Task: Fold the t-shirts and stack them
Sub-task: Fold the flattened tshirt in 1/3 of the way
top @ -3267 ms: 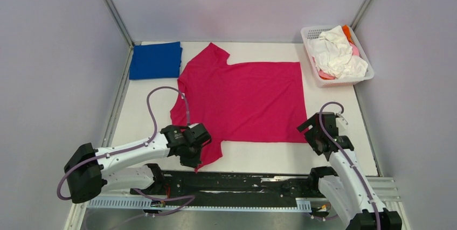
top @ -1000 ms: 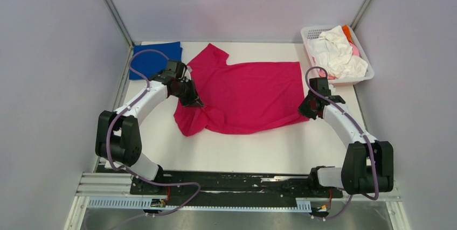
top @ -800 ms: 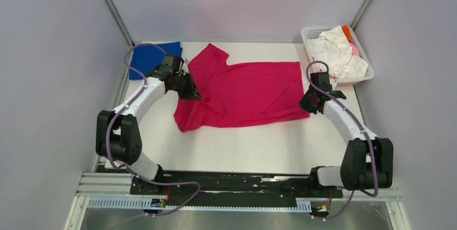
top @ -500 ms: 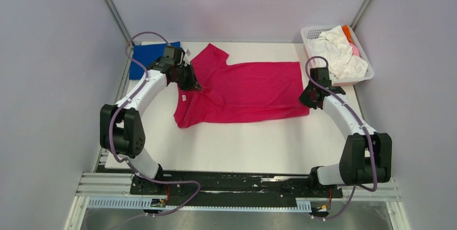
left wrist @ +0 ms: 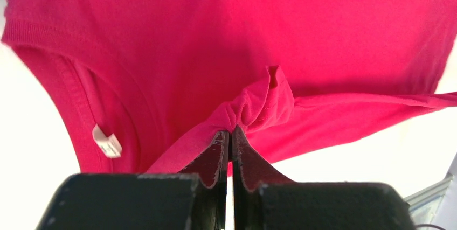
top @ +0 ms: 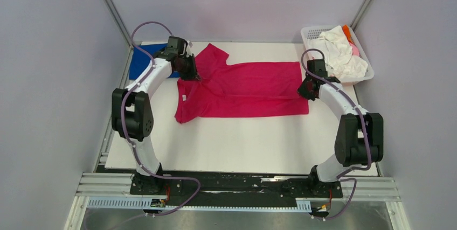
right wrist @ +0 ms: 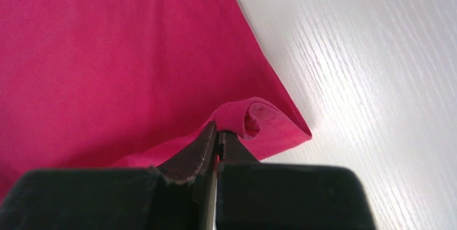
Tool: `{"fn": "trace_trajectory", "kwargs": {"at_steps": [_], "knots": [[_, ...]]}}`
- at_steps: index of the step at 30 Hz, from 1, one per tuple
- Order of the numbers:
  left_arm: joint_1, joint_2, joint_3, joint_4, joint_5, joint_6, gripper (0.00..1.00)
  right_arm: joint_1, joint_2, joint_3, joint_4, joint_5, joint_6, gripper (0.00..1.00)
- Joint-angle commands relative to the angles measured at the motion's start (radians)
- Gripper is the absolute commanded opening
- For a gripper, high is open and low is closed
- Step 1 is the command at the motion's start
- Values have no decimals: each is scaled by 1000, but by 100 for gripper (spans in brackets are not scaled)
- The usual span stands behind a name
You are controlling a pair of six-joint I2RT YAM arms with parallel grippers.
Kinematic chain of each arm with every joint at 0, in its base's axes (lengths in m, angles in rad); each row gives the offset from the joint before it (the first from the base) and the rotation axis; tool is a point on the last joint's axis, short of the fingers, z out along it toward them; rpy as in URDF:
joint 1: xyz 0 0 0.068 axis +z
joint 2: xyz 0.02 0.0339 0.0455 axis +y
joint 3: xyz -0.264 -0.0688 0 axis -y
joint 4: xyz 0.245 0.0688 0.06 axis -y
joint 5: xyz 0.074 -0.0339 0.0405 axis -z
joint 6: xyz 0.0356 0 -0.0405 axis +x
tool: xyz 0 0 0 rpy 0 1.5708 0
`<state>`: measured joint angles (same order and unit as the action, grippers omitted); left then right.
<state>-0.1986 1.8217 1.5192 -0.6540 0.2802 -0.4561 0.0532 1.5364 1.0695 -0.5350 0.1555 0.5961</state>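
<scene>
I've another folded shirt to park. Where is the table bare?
Bare: the table's near half, between the magenta shirt's near edge and the arm bases. Crowded along the far edge: blue shirt and left gripper far left, basket and right gripper far right.

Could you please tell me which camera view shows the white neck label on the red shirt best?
The left wrist view: the label appears large inside the red shirt's collar. The top view shows it only as a tiny white speck; the right wrist view misses it.
</scene>
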Motion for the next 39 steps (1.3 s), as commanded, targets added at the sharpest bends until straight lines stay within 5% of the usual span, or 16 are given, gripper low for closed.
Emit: {"fn": "trace_trajectory", "kwargs": {"at_steps": [1, 5, 6, 8, 10, 16, 25, 39], "knots": [[12, 123, 110, 12, -25, 55, 8, -10, 99, 94, 76, 29, -33, 1], [17, 260, 238, 13, -91, 75, 27, -11, 196, 174, 75, 65, -35, 9], [18, 282, 307, -11, -122, 81, 50, -12, 210, 190, 71, 70, -29, 18], [18, 341, 416, -66, -134, 91, 79, -12, 217, 217, 55, 40, -29, 48], [18, 356, 460, -81, -99, 105, 97, -10, 196, 212, 55, 10, -33, 61], [2, 135, 228, -3, -107, 74, 100, 27, 72, 106, 75, -113, -59, 99], [-56, -181, -366, 263, -35, -39, 100, 40, 4, -78, 206, -302, -73, 100], [-26, -71, -505, 231, -143, -75, 100, -3, 84, -195, 244, -223, -28, 100]]}}
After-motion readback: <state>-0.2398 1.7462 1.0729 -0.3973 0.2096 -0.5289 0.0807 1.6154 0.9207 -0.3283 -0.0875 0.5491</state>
